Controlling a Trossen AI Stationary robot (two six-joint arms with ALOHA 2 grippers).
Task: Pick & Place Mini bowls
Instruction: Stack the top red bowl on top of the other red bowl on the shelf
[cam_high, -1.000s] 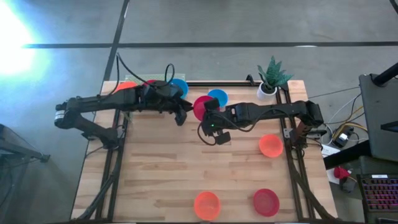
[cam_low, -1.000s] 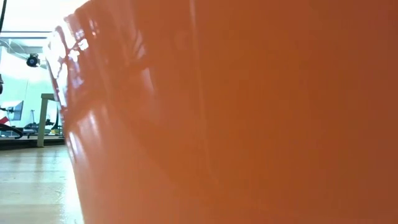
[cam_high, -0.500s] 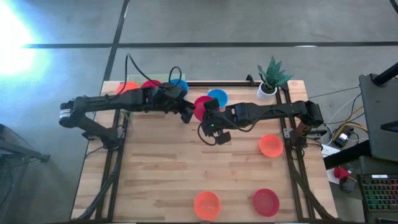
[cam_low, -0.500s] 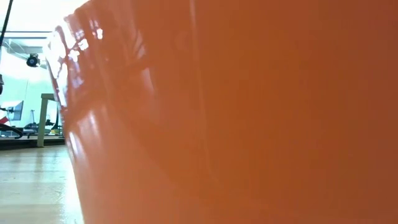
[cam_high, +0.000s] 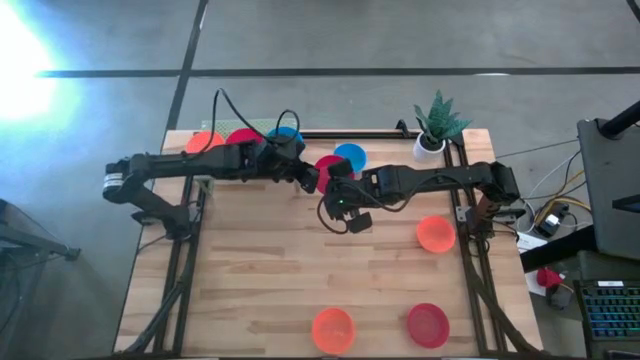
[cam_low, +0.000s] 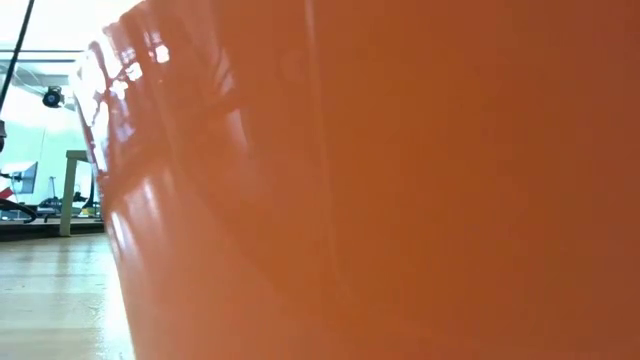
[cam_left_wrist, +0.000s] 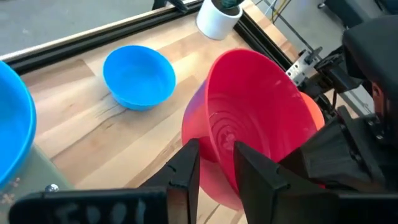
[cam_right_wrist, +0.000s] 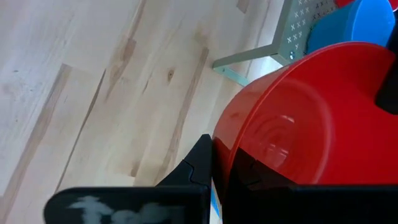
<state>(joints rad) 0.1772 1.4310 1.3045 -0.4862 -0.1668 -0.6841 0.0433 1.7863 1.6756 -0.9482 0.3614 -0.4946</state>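
Note:
My right gripper (cam_high: 336, 186) is shut on a red mini bowl (cam_high: 327, 166) over the table's far middle. The bowl is tipped on edge with its hollow toward the left arm. My left gripper (cam_left_wrist: 214, 152) is open at this bowl's rim, one finger outside the wall and one inside the hollow. A blue mini bowl (cam_high: 350, 155) sits just behind on the table. More mini bowls lie at the far left: orange (cam_high: 205, 141), red (cam_high: 240, 136) and blue (cam_high: 286, 134). My right gripper pinches the red bowl's rim (cam_right_wrist: 225, 144), one finger (cam_right_wrist: 200, 160) outside the wall and the other inside. It comes slanting down from the table's right. The bowl is tipped on edge and looks clear of the table. My left gripper straddles the opposite rim (cam_left_wrist: 214, 140); I cannot tell whether it touches.
A white plant pot (cam_high: 430, 146) stands at the far right corner. An orange bowl (cam_high: 434, 233) lies at the right edge. An orange bowl (cam_high: 332, 328) and a red one (cam_high: 427, 323) lie near the front edge; the orange one (cam_low: 400, 180) fills the low view.
My left gripper has moved toward the table's right and down to the red bowl, rolling as it went, and its fingers now straddle the bowl's rim. My right gripper and the bowl have kept still.

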